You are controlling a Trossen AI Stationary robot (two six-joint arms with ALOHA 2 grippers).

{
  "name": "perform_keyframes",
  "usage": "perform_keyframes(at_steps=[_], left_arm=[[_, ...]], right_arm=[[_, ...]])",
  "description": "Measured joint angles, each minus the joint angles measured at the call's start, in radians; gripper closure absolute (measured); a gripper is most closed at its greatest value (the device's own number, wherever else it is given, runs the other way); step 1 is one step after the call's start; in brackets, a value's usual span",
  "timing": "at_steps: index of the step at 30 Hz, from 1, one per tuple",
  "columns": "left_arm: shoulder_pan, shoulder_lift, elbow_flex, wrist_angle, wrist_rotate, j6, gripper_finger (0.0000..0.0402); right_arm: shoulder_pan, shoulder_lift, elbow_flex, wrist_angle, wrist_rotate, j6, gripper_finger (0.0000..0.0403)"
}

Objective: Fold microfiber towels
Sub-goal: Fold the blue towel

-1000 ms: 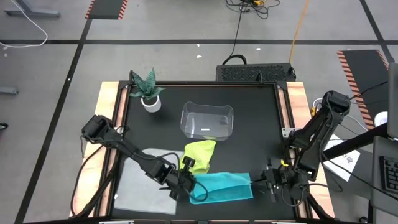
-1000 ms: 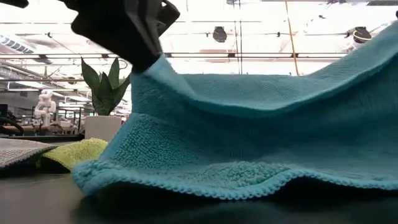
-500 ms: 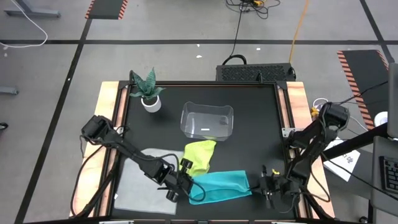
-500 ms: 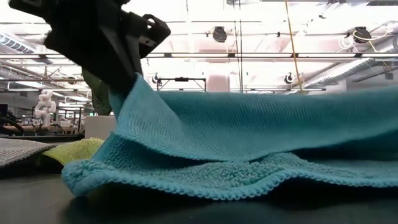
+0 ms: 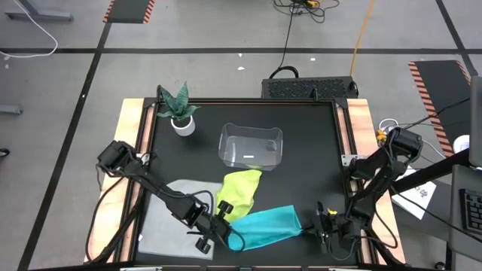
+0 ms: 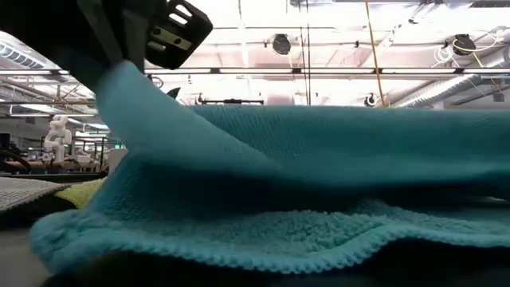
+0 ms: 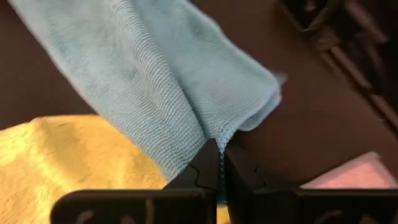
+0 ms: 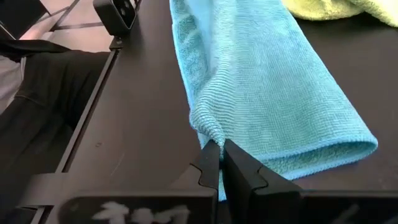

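Pinching one end of the teal towel (image 5: 262, 226) between closed fingers, left gripper (image 5: 227, 233) low over the near edge of the table (image 5: 316, 150); seen from its own wrist, dark fingertips (image 7: 208, 163) meeting on a bunched hem of the teal towel (image 7: 161, 81), cloth fanning away from the tips, yellow-green towel (image 7: 68, 155) just beside and partly under it

Gripping the opposite end likewise, right gripper (image 5: 322, 226) with fingers pressed together on a gathered fold of the teal towel (image 8: 261, 93); fingertips (image 8: 211, 163) nipping a small puckered peak of the fabric, rest of the cloth lying doubled on the black surface beyond

Stretched between the two grippers, slightly slanted, folded lengthwise; from table level, the teal towel (image 6: 303, 199) filling most of the view in two layers, upper layer lifted toward the left gripper (image 6: 135, 36) and lower layer with a looped hem resting on the table

Just beyond the left gripper, touching the teal cloth: yellow-green towel (image 5: 241, 188), crumpled. Behind and under the left arm: light grey towel (image 5: 169, 218), spread flat at the table's near left corner

Farther out past the yellow-green towel: clear plastic bin (image 5: 251, 145); farther still toward the far left corner, a potted plant (image 5: 179, 109)
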Motion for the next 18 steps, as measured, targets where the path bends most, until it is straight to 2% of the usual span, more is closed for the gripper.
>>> perform_keyframes(at_steps=[4, 12, 18], left_arm=[[-0.007, 0.000, 0.000, 0.001, 0.013, -0.007, 0.0397], [-0.007, 0.000, 0.000, -0.003, 0.015, -0.042, 0.0358], [-0.016, 0.000, 0.000, -0.004, 0.041, -0.055, 0.0355]], right_arm=[[0.007, 0.000, 0.000, 0.001, 0.000, 0.000, 0.0403], [0.005, 0.000, 0.000, 0.003, -0.029, 0.007, 0.0403], [0.004, 0.000, 0.000, 0.001, -0.099, 0.008, 0.0403]])
